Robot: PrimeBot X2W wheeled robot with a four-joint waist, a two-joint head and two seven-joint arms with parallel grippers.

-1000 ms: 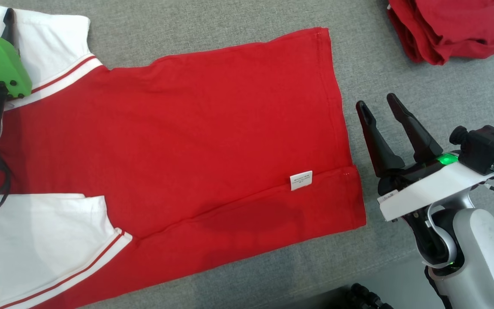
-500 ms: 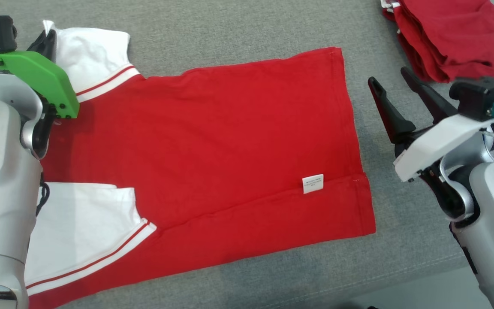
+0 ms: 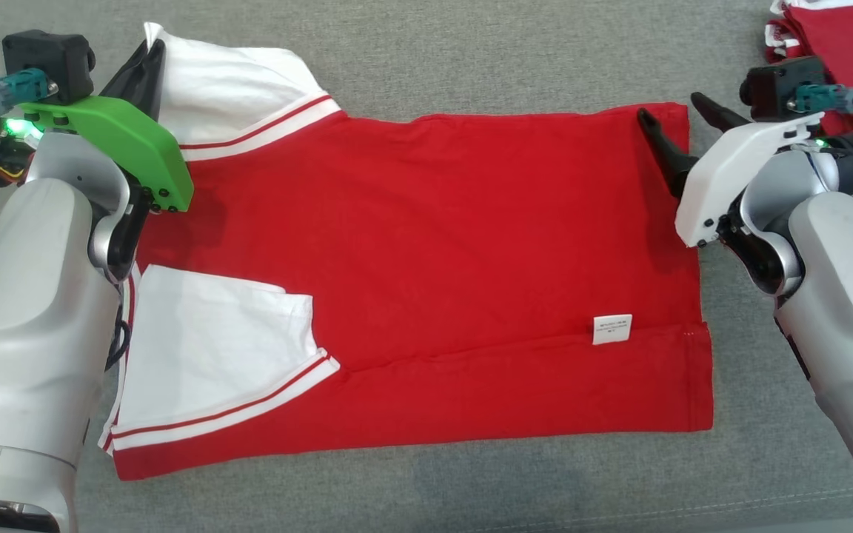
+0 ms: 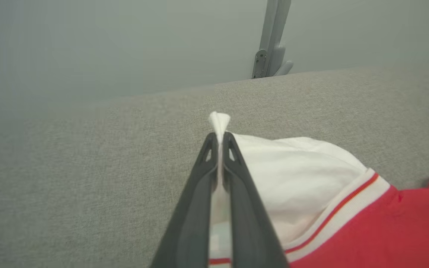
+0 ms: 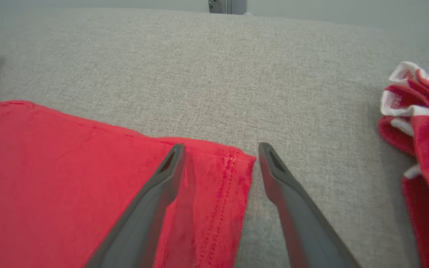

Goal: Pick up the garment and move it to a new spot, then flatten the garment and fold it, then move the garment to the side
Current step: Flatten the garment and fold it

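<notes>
My left claw (image 3: 154,48), open a second ago, has clenched on the tip of the far white sleeve (image 3: 226,81). My right claw (image 3: 669,106) has come from the bare table (image 3: 471,52) beside the hem to the far hem corner of the garment (image 3: 434,244). It is spread wide and grips nothing.

The garment lies flat on the grey cloth-covered table between my two claws, collar end towards the left one.

From the head, the whole red shirt is laid out. The left wrist view adds the detail of the grip: a small peak of white cloth (image 4: 219,119) poking out past the left claw (image 4: 218,136). A grey metal post (image 4: 272,41) stands beyond the table edge. The right wrist view shows the stitched hem (image 5: 218,193) running between the fingers of the right claw (image 5: 222,146), one over red cloth and one over bare table. Whether they touch I cannot tell.

Count: one spread garment, two white sleeves, the near one (image 3: 212,340) folded onto the body. One white label (image 3: 611,329) sits nearer me than the right claw, and one heap of red clothes (image 3: 841,44) lies just right of that claw.
</notes>
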